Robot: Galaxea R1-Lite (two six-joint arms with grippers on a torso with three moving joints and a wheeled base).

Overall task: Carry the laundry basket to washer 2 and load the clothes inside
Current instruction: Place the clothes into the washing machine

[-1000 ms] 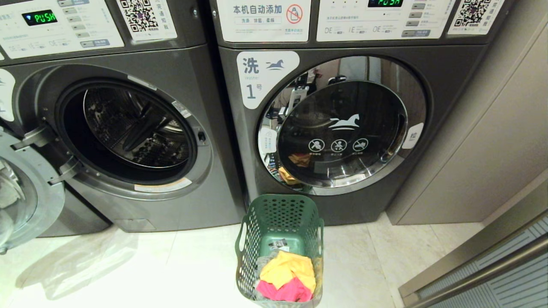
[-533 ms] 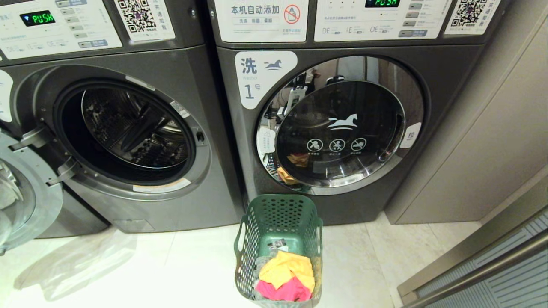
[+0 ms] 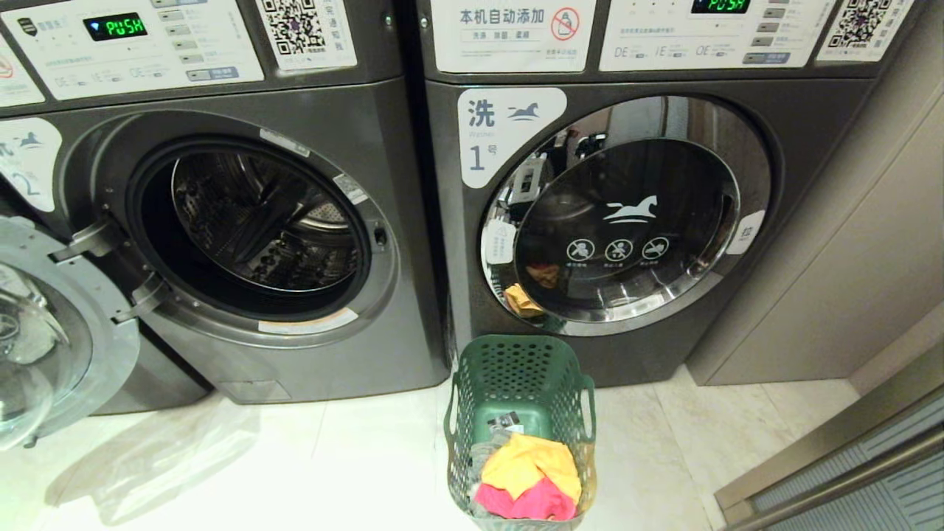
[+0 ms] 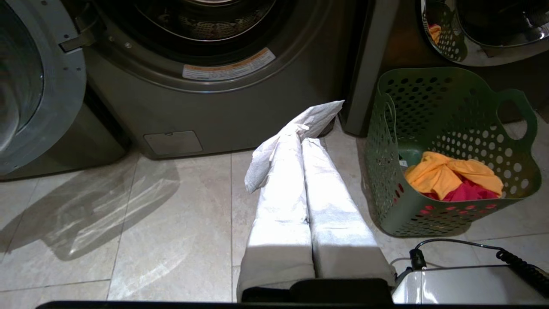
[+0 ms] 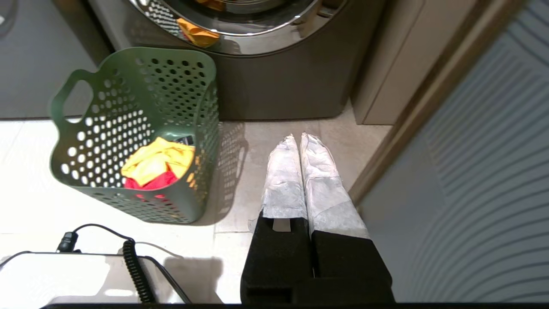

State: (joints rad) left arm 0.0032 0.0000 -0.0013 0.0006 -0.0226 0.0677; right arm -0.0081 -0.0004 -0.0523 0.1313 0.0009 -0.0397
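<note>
The dark green laundry basket (image 3: 520, 383) stands on the tiled floor in front of the washer labelled 1 (image 3: 796, 133), whose door is closed. Yellow and pink clothes (image 3: 529, 473) lie in its bottom. Washer 2 (image 3: 354, 118) is on the left, its label (image 3: 28, 166) at the picture's edge. Its round door (image 3: 55, 332) is swung open to the left and the drum (image 3: 258, 221) is bare. My left gripper (image 4: 306, 134) is shut and empty, low over the floor to the left of the basket (image 4: 429, 107). My right gripper (image 5: 299, 137) is shut and empty to the right of the basket (image 5: 141, 94).
A beige cabinet panel (image 3: 848, 258) stands right of washer 1. A ribbed sliding door with a metal frame (image 3: 848, 457) runs along the lower right, close to my right gripper. My white base with a coiled black cable (image 5: 64, 274) lies on the near side of the basket.
The whole head view has shifted to the right, so the camera has turned left and washer 2's label has come into view. Basket, clothes and washers have stayed put.
</note>
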